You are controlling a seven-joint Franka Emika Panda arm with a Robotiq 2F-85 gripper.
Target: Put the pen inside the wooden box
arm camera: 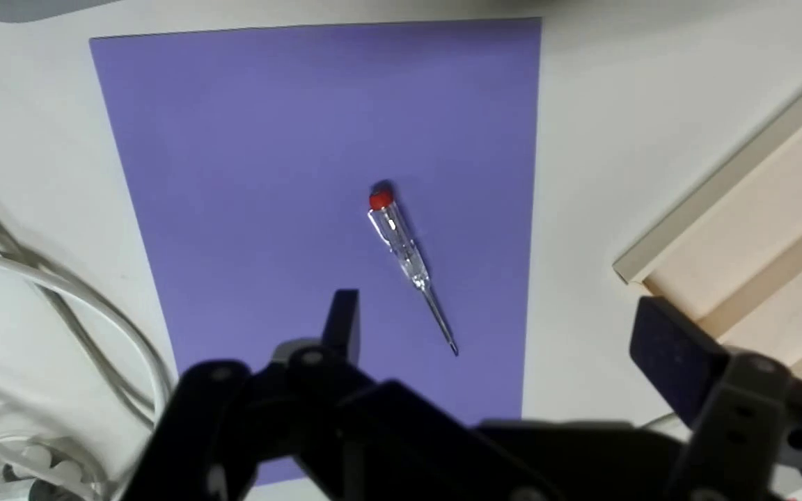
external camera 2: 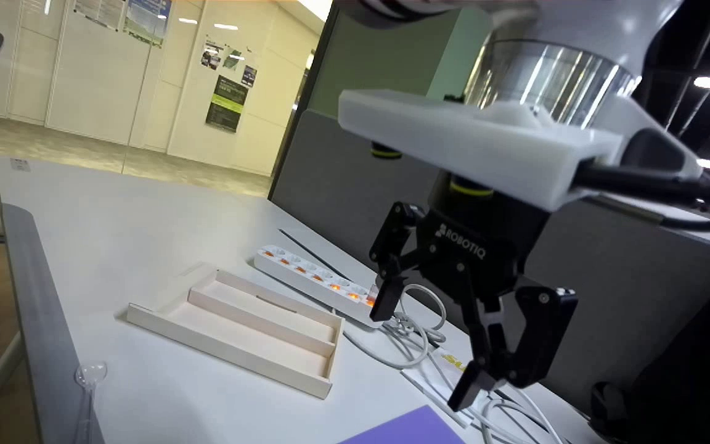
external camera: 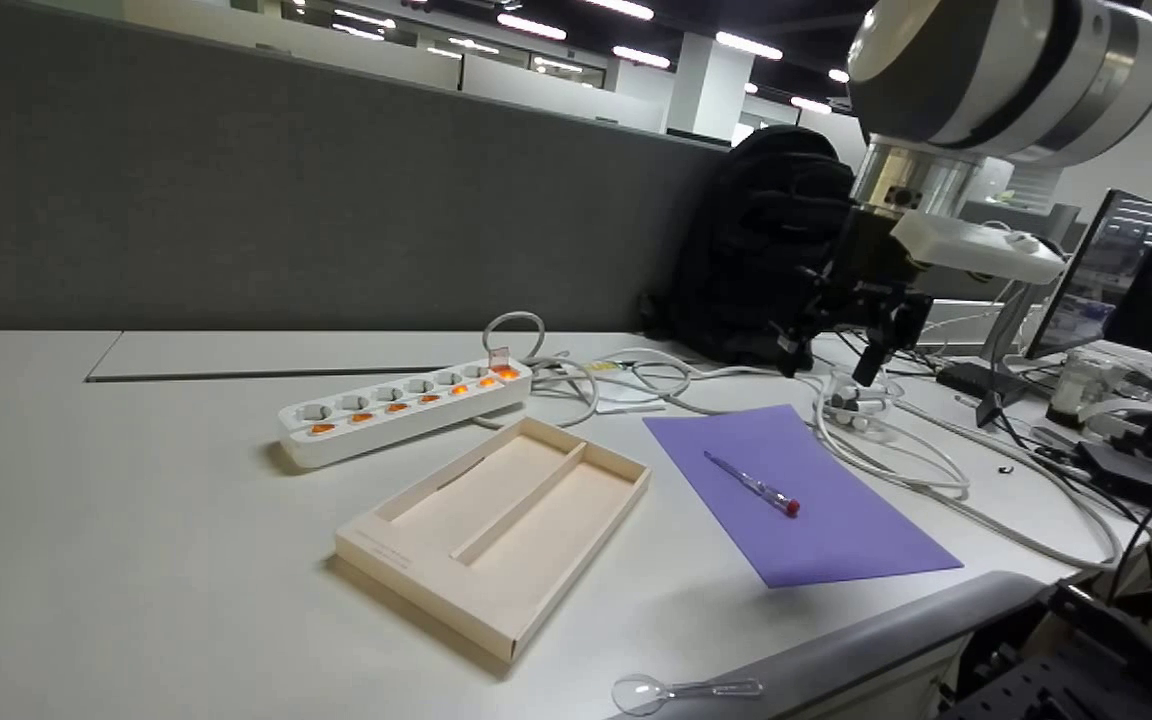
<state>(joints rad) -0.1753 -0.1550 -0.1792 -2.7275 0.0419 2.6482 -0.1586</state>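
"Purple sheet (arm camera: 248, 132) first: how much of it shows?"

"Nearly all in the wrist view, though the tool (arm camera: 502, 328) blots out some of its lower part; in an exterior view the frame trims it to one corner (external camera 2: 413, 428)."

"And the pen (arm camera: 415, 270)?"

"Lying on that sheet, outside the wooden box (external camera: 461, 587): clear barrel, red end, thin metal tip. Detail inside the barrel is too small to make out."

"Is the tool grasping anything?"

"Released. Its two fingers (arm camera: 679, 362) stand wide apart. In an exterior view its dark outline melts into the black backpack (external camera: 761, 225) behind."

"Any writing?"

"ROBOTIQ (external camera 2: 461, 240), plainly, on the tool's body. Yellow letters (external camera 2: 453, 362) are partly hidden behind the tool. Faint print (external camera: 376, 553) runs along the wooden box's broad end, too small for me."

"And the wooden box?"

"Shallow, pale, flat on the tabletop (external camera: 136, 560) near the white power strip (external camera: 406, 415). One lengthwise divider splits it into two compartments, pale floor showing in both. In the wrist view the right edge cuts it off, and a finger covers some of its end."
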